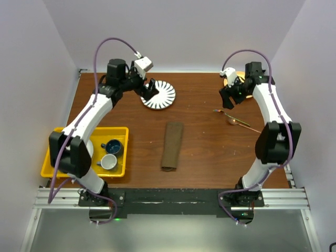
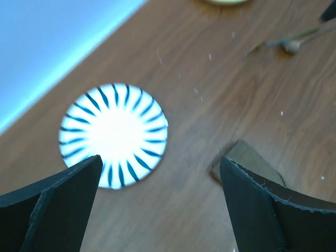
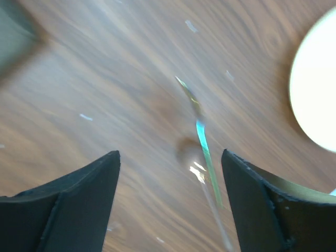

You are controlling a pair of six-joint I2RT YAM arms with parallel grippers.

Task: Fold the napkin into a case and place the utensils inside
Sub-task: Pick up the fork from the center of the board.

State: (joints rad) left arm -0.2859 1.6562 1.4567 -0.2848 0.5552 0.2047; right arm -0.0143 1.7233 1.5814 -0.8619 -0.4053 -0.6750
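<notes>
1. The napkin (image 1: 172,146) lies in the middle of the overhead view, folded into a long narrow case on the table (image 1: 205,157).
2. The utensils (image 1: 233,118) lie close together on the wood at centre right, well apart from the napkin.
3. The left gripper (image 1: 149,89) hangs beside the striped plate (image 1: 159,95) at upper centre. Its jaws are wide apart and empty.
4. The right gripper (image 1: 229,97) is at upper right, just above the utensils. Its jaws are spread and hold nothing.
5. A yellow tray (image 1: 52,163) with two cups sits at lower left.

Far back sits a round white plate with dark stripes (image 1: 164,96). Left, a yellow plastic tray (image 1: 118,129) holds a dark blue mug (image 1: 113,147) and, apparently, a pale mug (image 1: 108,162).
</notes>
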